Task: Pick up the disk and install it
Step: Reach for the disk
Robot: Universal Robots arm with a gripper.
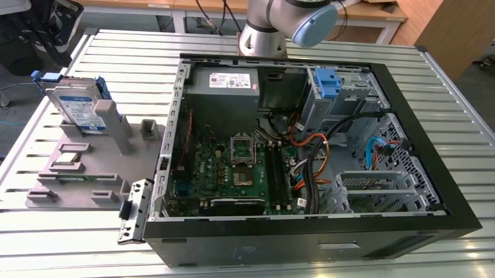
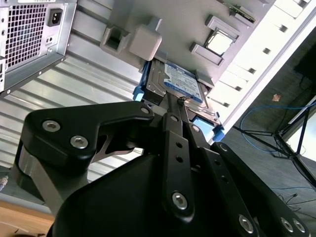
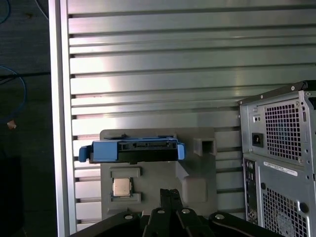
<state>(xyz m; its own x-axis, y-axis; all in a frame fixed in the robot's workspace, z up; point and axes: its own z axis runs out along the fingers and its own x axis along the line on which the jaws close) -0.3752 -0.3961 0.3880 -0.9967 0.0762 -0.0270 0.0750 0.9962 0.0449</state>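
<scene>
Looking at the exterior view, we see the disk [image 1: 77,107] standing on edge in a grey holder [image 1: 77,176] on the slatted table [image 1: 62,243]. It is toward the exterior view's left, well apart from the open PC case [image 1: 309,229]. Blue rails clip its sides, and the blue-and-white label faces us. A CPU chip [image 1: 68,159] lies in a recess of the same holder, nearer the camera than the disk. Inside the case, a grey PSU box [image 1: 224,81] sits at the far wall and a blue bracket [image 1: 326,81] stands in the drive bay toward the exterior view's right. The arm [image 1: 279,26] rises behind the case.

In the first wrist view, the gripper [image 3: 169,191] has its fingers pressed together w/ nothing btwn them. It hangs over the holder [image 3: 148,170], clear of the disk [image 3: 132,150], which shows its connector edge and blue rails. The chip [image 3: 121,186] lies beside the tips, and the case's rear panel [image 3: 281,158] stands off to one side on the table [image 3: 148,64].

In the second wrist view, the gripper [image 2: 170,101] points at the disk [image 2: 180,81] w/o touching it, as far as we can tell. The chip [image 2: 219,42] lies beyond on the holder [image 2: 182,29], and the case rear [image 2: 29,34] shows its grille.
</scene>
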